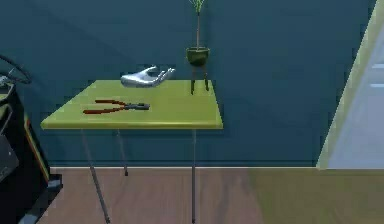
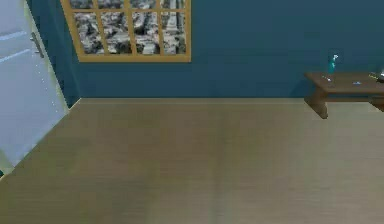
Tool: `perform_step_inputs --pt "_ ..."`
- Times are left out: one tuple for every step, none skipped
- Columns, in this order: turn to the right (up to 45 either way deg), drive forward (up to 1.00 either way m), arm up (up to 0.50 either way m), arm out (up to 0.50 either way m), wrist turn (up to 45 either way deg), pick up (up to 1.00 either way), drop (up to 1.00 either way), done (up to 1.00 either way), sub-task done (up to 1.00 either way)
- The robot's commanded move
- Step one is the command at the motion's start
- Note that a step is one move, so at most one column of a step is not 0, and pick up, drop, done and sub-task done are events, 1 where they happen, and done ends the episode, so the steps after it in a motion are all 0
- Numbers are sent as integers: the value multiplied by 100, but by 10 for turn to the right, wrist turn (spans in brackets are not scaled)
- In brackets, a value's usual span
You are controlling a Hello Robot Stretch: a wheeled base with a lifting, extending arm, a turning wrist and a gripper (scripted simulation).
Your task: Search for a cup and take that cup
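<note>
A yellow-green table [image 1: 180,115] on thin metal legs stands ahead against a dark blue wall. On it lie red-handled pliers [image 1: 115,107], a smooth silvery hand-shaped object [image 1: 147,75] and a small potted plant on a stand [image 1: 199,57]. In the arm side view a brown shelf or table [image 2: 350,90] sits at the right edge with a small bluish glass-like item [image 2: 333,66] standing on it.
A white door [image 1: 365,110] is at the forward view's right, and dark furniture [image 1: 15,140] at its left edge. The arm side view has a wide wooden floor [image 2: 190,160], a wood-framed window [image 2: 130,30] on the blue wall and a white door [image 2: 25,90] at left.
</note>
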Motion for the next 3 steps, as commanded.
perform_step_inputs --pt "-450 0 0 0 0 0 0 0 0" --pt "-450 0 0 0 0 0 0 0 0" --pt "-450 0 0 0 0 0 0 0 0"
